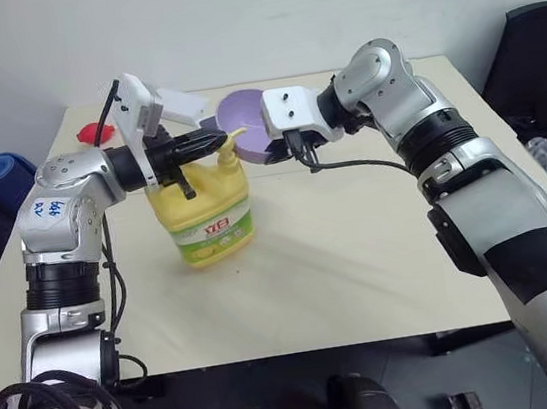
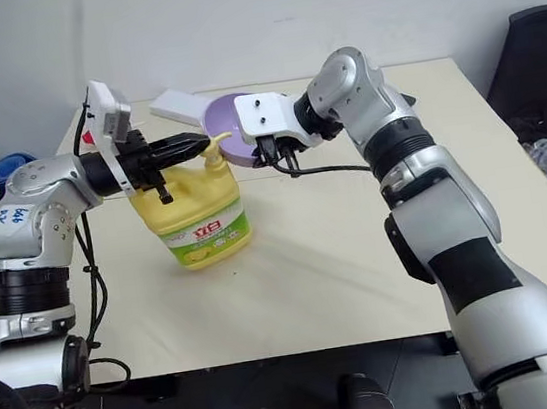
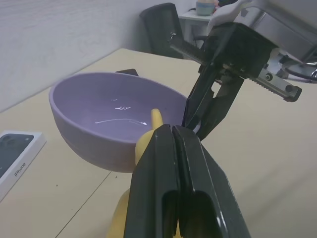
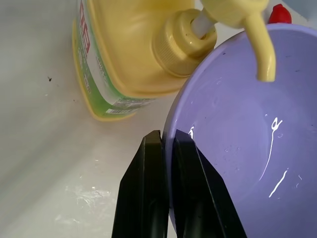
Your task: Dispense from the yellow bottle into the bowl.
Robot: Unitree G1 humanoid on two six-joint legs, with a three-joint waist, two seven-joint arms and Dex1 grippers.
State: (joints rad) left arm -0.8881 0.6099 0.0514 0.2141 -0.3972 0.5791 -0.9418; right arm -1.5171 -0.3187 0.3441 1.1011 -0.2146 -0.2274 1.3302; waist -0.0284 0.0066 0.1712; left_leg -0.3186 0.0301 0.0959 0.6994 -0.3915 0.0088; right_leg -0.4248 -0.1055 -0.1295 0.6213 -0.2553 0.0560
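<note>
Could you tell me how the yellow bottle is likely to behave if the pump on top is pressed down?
The yellow bottle looks squat with a broad base flat on the table, so it will probably stay upright under a straight push. Its smooth plastic may slide if pressed off-centre. The left gripper, shut, sits over the pump.

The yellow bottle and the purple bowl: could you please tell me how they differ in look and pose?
The yellow bottle is a tall labelled pump jug standing on the table; the purple bowl is low, plain and open. The bottle's pump sits under the shut left gripper; the bowl is held raised by its rim in the right gripper. Both are smooth plastic.
</note>
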